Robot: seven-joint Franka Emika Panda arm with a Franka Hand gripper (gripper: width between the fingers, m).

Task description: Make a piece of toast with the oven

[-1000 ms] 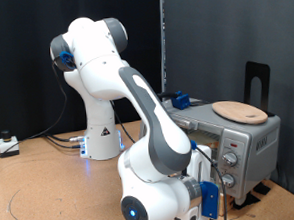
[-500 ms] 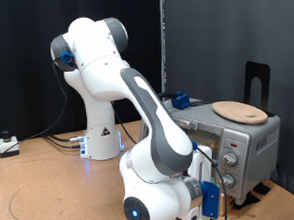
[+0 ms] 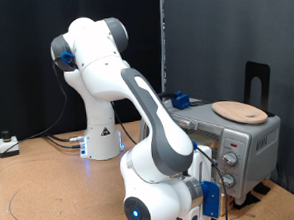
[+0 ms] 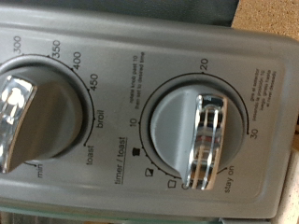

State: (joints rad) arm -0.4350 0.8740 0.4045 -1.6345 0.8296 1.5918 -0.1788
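Note:
The oven [image 3: 251, 142] is a silver-grey box on the table at the exterior view's right. My arm bends low in front of it, and the hand [image 3: 205, 179] sits right at the oven's knob panel. The wrist view is filled by that panel: the timer/toast knob [image 4: 199, 140] with its chrome grip stands nearly straight ahead, and the temperature knob [image 4: 21, 110] sits beside it. No fingers show in the wrist view, and in the exterior view the arm hides them. The piece of toast is out of view.
A round light-wood plate [image 3: 239, 111] lies on top of the oven, with a black upright stand [image 3: 256, 81] behind it. A blue object [image 3: 178, 100] sits at the oven's far corner. Cables [image 3: 29, 145] run across the wooden table at the exterior view's left.

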